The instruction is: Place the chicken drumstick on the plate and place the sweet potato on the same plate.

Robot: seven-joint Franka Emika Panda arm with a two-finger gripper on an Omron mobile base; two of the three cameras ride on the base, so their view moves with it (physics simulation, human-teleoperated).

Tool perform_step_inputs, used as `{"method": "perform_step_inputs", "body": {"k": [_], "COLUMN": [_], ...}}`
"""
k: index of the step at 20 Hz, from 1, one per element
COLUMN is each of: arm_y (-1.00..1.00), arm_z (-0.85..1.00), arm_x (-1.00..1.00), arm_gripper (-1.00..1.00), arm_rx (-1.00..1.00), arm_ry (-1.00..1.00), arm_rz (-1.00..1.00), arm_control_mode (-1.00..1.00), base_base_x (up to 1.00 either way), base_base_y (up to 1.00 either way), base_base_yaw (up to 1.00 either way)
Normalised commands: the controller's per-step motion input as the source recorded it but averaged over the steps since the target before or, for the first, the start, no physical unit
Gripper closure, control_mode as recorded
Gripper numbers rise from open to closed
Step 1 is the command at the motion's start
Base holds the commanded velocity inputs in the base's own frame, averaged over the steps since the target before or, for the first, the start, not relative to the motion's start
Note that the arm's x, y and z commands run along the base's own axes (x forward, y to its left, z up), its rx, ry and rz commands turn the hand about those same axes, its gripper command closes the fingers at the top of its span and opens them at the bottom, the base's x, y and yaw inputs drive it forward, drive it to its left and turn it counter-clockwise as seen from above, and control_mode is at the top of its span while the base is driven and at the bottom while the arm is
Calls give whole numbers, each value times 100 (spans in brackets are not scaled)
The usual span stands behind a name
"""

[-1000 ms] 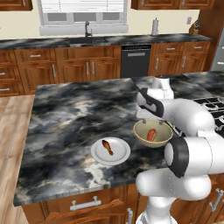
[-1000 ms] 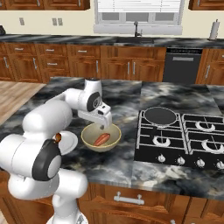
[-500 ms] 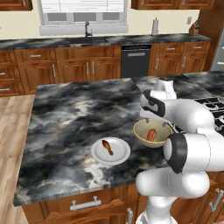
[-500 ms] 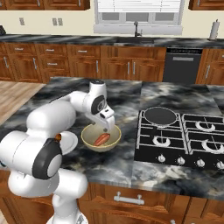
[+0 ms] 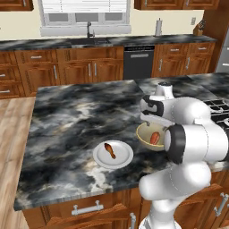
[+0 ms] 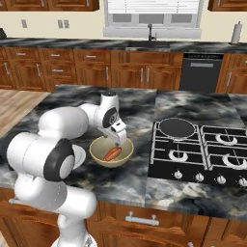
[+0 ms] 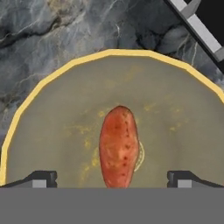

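The chicken drumstick (image 5: pixel 109 150) lies on the pale round plate (image 5: pixel 123 160) near the island's front edge. To the plate's right stands a tan bowl (image 5: pixel 142 137) with the reddish-orange sweet potato (image 5: pixel 155 137) in it. In the right base view my gripper (image 6: pixel 117 141) hangs open just above the sweet potato (image 6: pixel 112 154), at the height of the bowl's (image 6: pixel 96 149) rim. In the hand view the sweet potato (image 7: pixel 118 146) lies lengthwise between my two spread fingertips (image 7: pixel 41 179), inside the bowl (image 7: pixel 109 53). Nothing is held.
A black gas stove (image 6: pixel 198 149) with a dark round pan (image 6: pixel 175 128) sits just right of the bowl; its corner (image 7: pixel 197 26) shows in the hand view. Dark marble counter (image 5: pixel 71 116) stretches open to the left of the plate.
My hand has come down toward the bowl, with the jaws still wide. The plate, drumstick, bowl and sweet potato have not moved.
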Motion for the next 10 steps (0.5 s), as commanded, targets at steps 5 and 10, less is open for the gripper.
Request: {"method": "perform_step_inputs", "body": {"k": [5, 10], "arm_y": [-18, -6], "arm_z": [-28, -32], "arm_x": [1, 0], "arm_gripper": [-100, -100], "arm_rx": [0, 0], "arm_ry": [0, 0], "arm_rz": [0, 0], "arm_control_mode": [-100, -100], "base_base_x": [0, 0], "base_base_y": [0, 0], "base_base_yaw": [0, 0]}}
